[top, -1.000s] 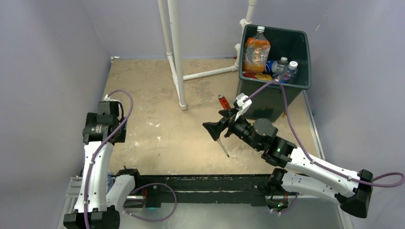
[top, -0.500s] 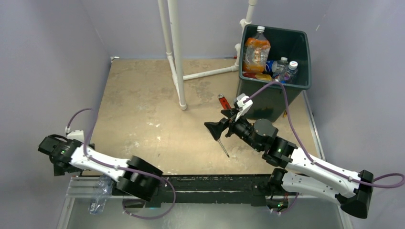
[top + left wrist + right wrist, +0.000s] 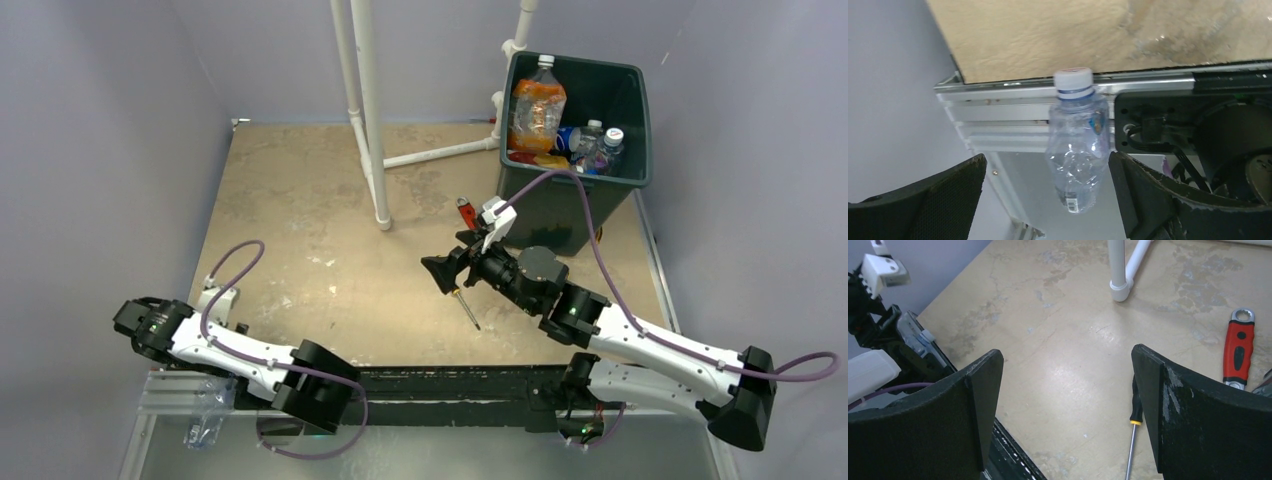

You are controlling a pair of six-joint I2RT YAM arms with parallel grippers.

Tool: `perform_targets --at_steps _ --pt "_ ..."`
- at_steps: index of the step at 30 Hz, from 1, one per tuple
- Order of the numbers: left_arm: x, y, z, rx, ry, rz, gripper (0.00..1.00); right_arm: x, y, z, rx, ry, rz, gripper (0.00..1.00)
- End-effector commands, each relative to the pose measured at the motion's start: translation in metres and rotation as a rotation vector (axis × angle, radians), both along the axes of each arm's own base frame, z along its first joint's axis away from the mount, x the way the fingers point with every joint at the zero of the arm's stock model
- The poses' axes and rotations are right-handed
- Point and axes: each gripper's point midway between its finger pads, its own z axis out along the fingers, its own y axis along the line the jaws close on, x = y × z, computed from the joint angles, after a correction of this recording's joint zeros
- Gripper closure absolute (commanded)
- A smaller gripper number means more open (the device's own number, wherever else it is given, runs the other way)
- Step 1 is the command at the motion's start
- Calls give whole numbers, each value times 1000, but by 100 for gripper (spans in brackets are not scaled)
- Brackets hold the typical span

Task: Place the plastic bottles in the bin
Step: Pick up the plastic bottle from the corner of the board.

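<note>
A crumpled clear plastic bottle (image 3: 1078,145) with a white cap lies on the metal ledge below the table's near-left edge; in the top view that bottle (image 3: 205,412) is faint. My left gripper (image 3: 1047,160) hangs above it, open, with a finger on each side and no contact; seen from above, the left gripper (image 3: 140,335) sits at the table's near-left corner. The dark green bin (image 3: 640,120) stands at the far right with several bottles inside, among them a big orange one (image 3: 537,110). My right gripper (image 3: 440,272) hovers open over mid-table and holds nothing.
A yellow-and-black screwdriver (image 3: 468,308) lies under the right gripper, and a red-handled wrench (image 3: 1239,352) beside it toward the bin. White PVC pipes (image 3: 368,110) rise from the table's middle. The left arm's black base (image 3: 1208,130) is just right of the ledge bottle.
The left arm moved down and toward the near-left edge, over the ledge bottle. The right gripper barely moved.
</note>
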Motion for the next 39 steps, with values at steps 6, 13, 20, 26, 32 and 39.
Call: perform_targets --at_steps 6,13,20,26,32,39 --pt "-18 -19 -35 -128 132 -129 4 -2 -8 15 42 -46 -18 1" --pt "-26 -10 -56 -167 190 -92 21 -2 -10 19 55 -46 -22 1" --pt "-33 -11 -76 -164 227 -96 27 -2 -10 18 56 -41 -23 1" --pt "-28 -4 -81 -172 211 -79 61 -1 -8 22 54 -46 -24 1" --pt "14 14 -23 -159 3 -75 89 0 -8 28 65 -58 -24 1" --pt "73 12 107 -67 -332 -160 100 -5 -5 38 77 -82 10 1"
